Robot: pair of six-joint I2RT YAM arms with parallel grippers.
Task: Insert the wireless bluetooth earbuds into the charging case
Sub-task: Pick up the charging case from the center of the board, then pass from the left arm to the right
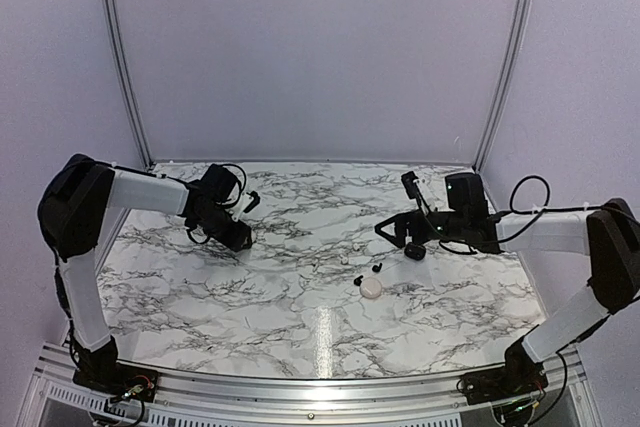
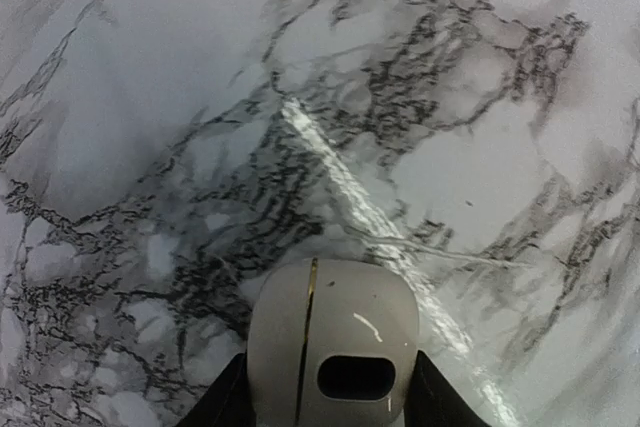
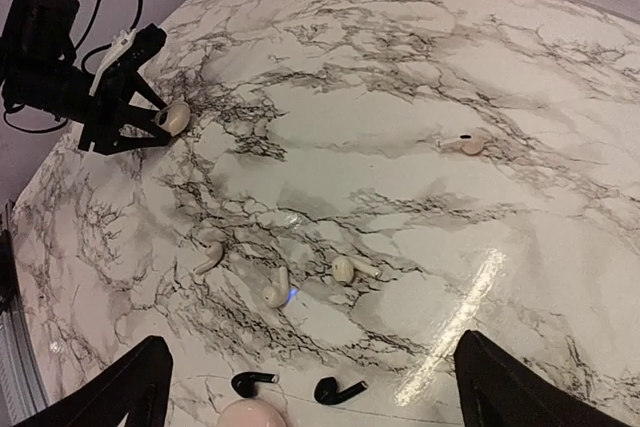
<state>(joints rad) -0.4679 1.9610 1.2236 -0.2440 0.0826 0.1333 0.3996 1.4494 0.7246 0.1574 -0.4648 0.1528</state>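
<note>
My left gripper is shut on a white pebble-like charging case, a finger against each side, lid seam closed and a dark oval port facing the camera. The right wrist view shows that gripper at the far left, low over the marble, with the case in it. My right gripper hangs open and empty above the earbuds. Three white earbuds lie ahead of it and a fourth lies farther off. Two black earbuds lie close under it.
A second, pinkish-white case sits on the marble table beside the black earbuds, just below my right gripper. My left gripper is at the left, near the back. Grey walls enclose the table.
</note>
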